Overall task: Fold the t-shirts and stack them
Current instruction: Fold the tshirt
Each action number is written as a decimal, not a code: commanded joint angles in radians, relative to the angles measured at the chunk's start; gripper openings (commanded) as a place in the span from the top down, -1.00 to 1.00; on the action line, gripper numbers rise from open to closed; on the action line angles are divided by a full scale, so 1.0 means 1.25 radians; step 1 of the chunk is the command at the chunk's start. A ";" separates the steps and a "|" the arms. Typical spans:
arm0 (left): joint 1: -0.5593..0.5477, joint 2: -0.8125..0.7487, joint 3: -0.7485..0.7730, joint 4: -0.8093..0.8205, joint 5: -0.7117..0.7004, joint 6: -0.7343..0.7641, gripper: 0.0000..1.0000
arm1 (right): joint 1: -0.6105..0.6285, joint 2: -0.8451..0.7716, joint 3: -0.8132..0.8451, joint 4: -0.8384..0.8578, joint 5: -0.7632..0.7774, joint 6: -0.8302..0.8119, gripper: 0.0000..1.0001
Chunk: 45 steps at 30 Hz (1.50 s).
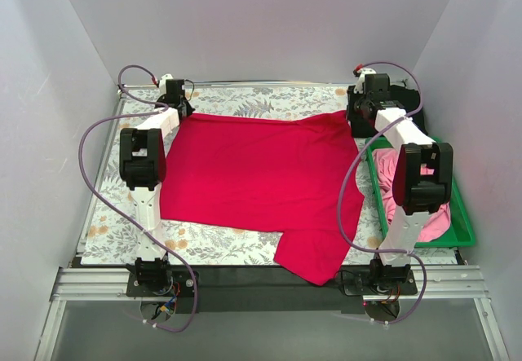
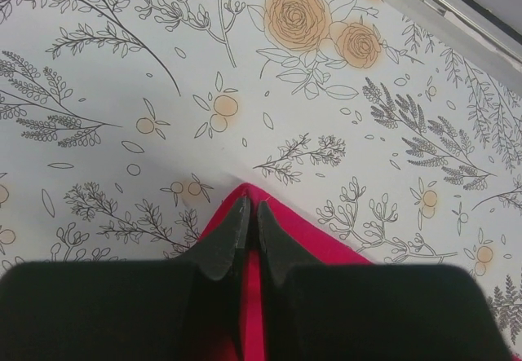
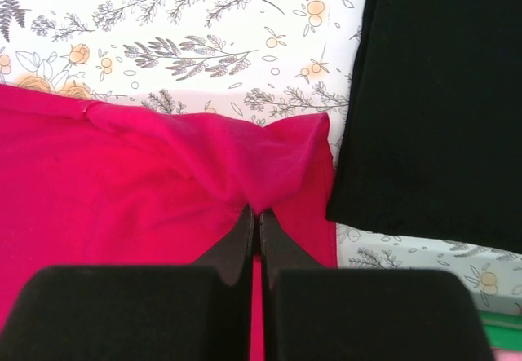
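The crimson red t-shirt [image 1: 253, 173] lies spread flat on the floral tablecloth [image 1: 114, 214]. My left gripper [image 1: 177, 104] is at its far left corner. In the left wrist view it [image 2: 251, 206] is shut on that red corner [image 2: 326, 243]. My right gripper [image 1: 361, 110] is at the far right corner. In the right wrist view it [image 3: 259, 213] is shut on a bunched fold of red cloth [image 3: 122, 182]. The black t-shirt [image 3: 440, 100] lies just right of it, at the back right [image 1: 406, 96]. Pink t-shirts [image 1: 436, 222] lie in the bin.
A green plastic bin [image 1: 462, 218] stands along the right side, partly hidden by the right arm. One red sleeve [image 1: 314, 255] reaches over the tablecloth's near edge onto the dark base strip. White walls enclose the table on three sides.
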 commanded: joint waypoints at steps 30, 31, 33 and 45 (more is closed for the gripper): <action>0.004 -0.181 0.132 -0.367 -0.014 -0.029 1.00 | 0.004 -0.241 -0.055 -0.268 0.082 0.146 0.97; 0.005 -0.184 0.126 -0.369 -0.013 -0.037 1.00 | 0.004 -0.250 -0.067 -0.274 0.079 0.150 0.97; 0.007 -0.192 0.109 -0.383 -0.005 -0.043 1.00 | 0.004 -0.258 -0.078 -0.287 0.064 0.161 0.97; 0.010 -0.247 0.055 -0.429 -0.001 -0.061 1.00 | 0.005 -0.303 -0.075 -0.395 0.014 0.185 0.97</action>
